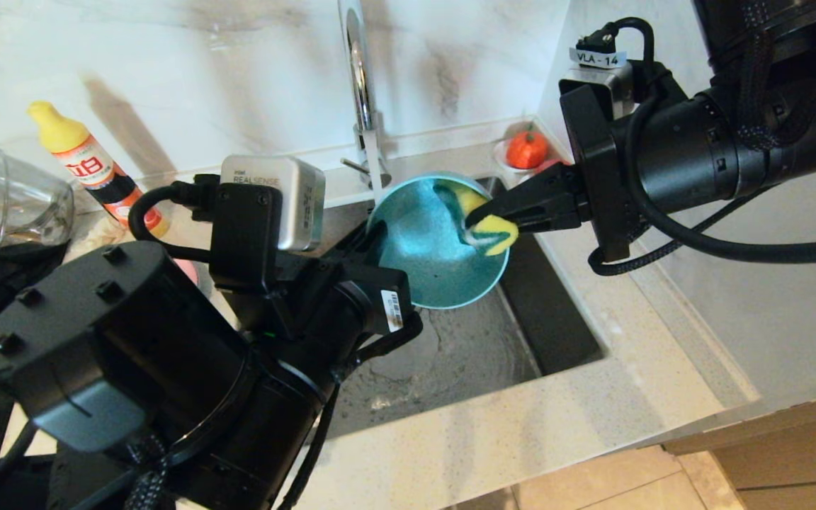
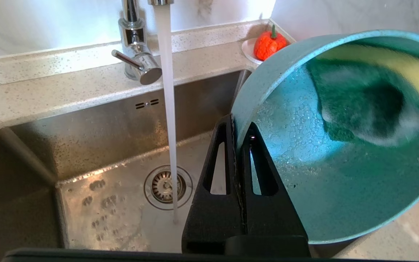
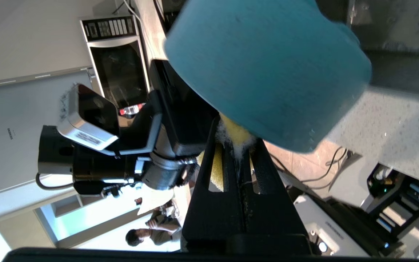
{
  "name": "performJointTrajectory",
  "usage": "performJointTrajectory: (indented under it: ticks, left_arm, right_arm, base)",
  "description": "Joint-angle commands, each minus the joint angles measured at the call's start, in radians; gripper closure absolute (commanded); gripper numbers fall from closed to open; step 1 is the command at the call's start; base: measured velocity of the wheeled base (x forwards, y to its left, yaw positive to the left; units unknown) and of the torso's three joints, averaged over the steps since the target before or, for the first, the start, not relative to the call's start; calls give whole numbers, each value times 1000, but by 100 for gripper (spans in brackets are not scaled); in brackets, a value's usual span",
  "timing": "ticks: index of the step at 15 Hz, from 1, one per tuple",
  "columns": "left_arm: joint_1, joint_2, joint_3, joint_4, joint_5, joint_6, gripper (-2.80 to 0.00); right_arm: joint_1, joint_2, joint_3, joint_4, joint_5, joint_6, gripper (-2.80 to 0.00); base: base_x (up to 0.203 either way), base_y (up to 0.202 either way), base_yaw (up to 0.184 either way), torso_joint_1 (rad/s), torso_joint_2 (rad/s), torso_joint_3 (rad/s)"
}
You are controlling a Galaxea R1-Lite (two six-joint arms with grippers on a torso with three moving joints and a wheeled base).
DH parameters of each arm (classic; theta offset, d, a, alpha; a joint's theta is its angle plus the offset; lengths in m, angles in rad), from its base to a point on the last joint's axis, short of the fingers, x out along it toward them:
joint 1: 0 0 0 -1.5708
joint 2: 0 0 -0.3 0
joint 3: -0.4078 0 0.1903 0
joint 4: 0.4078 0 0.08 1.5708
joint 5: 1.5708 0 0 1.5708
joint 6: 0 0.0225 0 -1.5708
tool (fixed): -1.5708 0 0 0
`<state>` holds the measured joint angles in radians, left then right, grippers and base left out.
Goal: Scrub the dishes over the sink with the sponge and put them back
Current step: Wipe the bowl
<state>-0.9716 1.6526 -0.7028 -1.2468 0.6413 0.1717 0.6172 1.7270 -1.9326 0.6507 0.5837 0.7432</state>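
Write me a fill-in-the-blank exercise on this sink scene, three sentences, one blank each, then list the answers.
1. The left gripper is shut on the rim of the teal ____, held tilted over the sink.
2. The right gripper presses a yellow and green ____ inside the bowl.
3. Water runs from the faucet down beside the round ____ in the sink's floor.

Missing words: bowl; sponge; drain

Right gripper [image 3: 236,153] clamped on yellow sponge [image 3: 235,135], pressed up against teal-blue bowl [image 3: 267,69] just beyond the fingertips. Left arm [image 3: 129,145] beside it, holding that bowl.
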Motion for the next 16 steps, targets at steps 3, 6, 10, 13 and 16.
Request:
performJointTrajectory:
  ticks: [3, 6, 10, 13, 16]
  left_arm:
    - [-22, 3, 3, -6, 0, 3, 0]
    - [-22, 13, 3, -8, 0, 2, 0]
    - [-22, 23, 3, -8, 0, 2, 0]
    - [-19, 23, -7, -10, 2, -4, 0]
    - [-2, 19, -27, -23, 5, -6, 0]
  right_arm:
    - [2, 21, 0, -13, 4, 4, 0]
    - [11, 31, 0, -17, 4, 4, 0]
    - [16, 10, 0, -44, 1, 4, 0]
    - [15, -14, 4, -16, 0, 5, 0]
    - [12, -45, 24, 51, -2, 2, 0]
  base:
    - [0, 0, 0, 0, 0, 0]
    - [0, 0, 0, 0, 0, 0]
    - [0, 0, 0, 0, 0, 0]
    - [0, 0, 0, 0, 0, 0]
    - [0, 0, 0, 0, 0, 0]
